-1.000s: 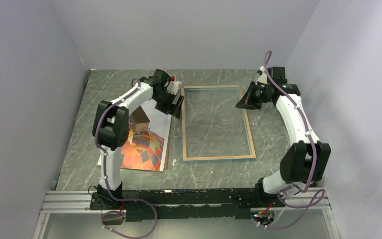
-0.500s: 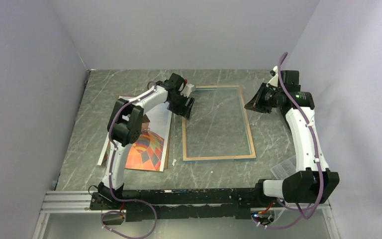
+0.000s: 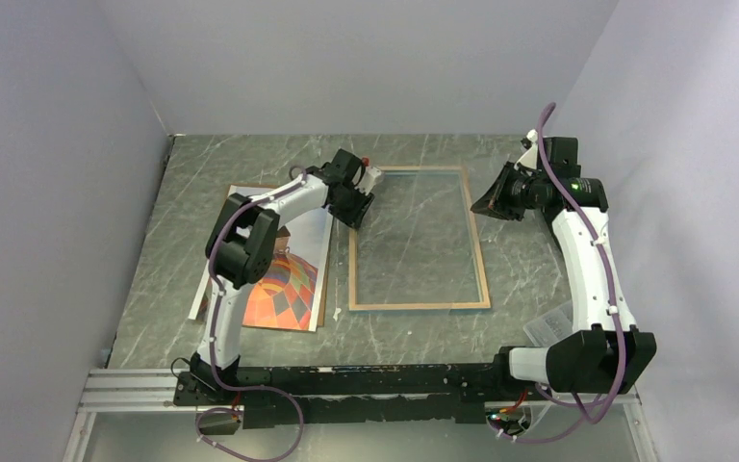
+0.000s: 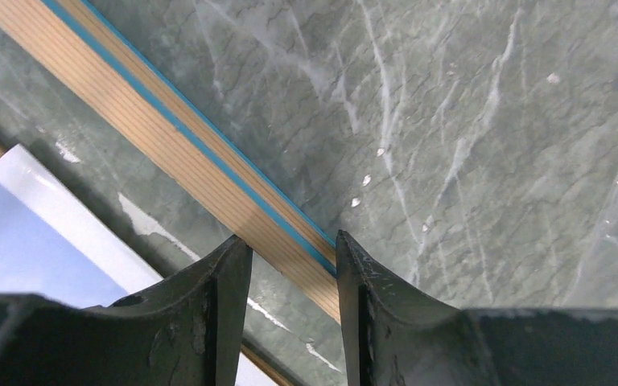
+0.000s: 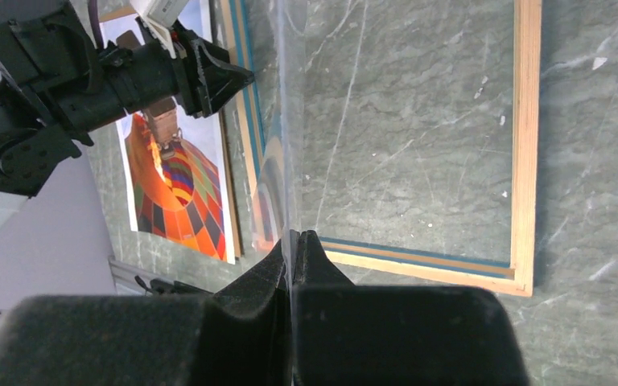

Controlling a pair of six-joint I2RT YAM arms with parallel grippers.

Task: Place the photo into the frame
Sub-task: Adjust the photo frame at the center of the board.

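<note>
- Frame (image 3: 419, 306) lies back-up on the desk (image 3: 524, 279), ready for loading; photo (image 3: 284, 294) waits flat just beside its left rail.
- Left pincer (image 4: 290, 249) straddles that rail, jaws part-open, probably to steady it; whether it pinches, I cannot tell.
- Right pincer (image 5: 293, 237) is clamped on the clear pane (image 5: 283, 121), holding it raised.

The frame (image 3: 419, 306) is seen lying flat in the middle of the table, towards the far edge, with its long sides running from near to far. Its pale wooden back is turned up, a thin turquoise line is shown along the rim, and the marbled table is seen through the middle. The photo (image 3: 284, 294) is laid picture up just beside the frame's left side, between it and the table's left edge. An orange-red chequered balloon, blue sky and a white border are shown, with part of the photo hidden by the left arm.
</note>
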